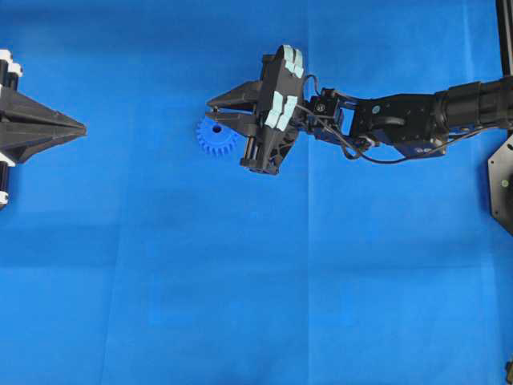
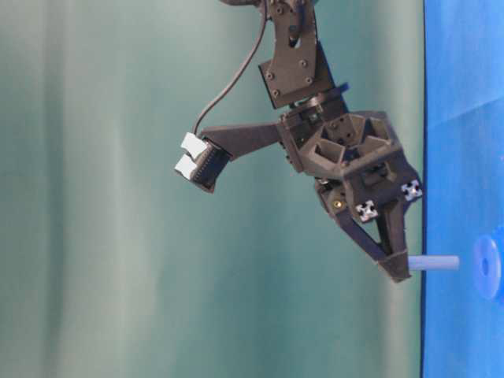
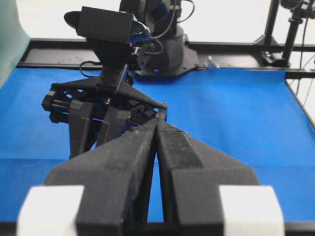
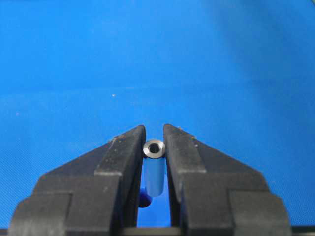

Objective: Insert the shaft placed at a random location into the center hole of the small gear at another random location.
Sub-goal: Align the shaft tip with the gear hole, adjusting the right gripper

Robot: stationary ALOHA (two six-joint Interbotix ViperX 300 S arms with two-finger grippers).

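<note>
Pointing toward the small gear (image 2: pixel 487 268), the shaft (image 2: pixel 433 263) sits pinched in the right tool (image 2: pixel 396 272)

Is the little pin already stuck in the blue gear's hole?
No, the shaft is held in the right gripper, its tip apart from the gear.

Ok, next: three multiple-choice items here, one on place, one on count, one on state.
1. Where is the small gear? A by the right claw's tips; B at the picture's bottom edge; C in the top-left corner.
2. How many gears are visible? A one; B two; C three.
3. The shaft is: A lying loose; B clamped in the right claw, short of the gear; C seated in the gear.
Key: A, overhead shows it under the tips; A, only one blue gear appears; B, the table-level view shows a gap before the gear.
</note>
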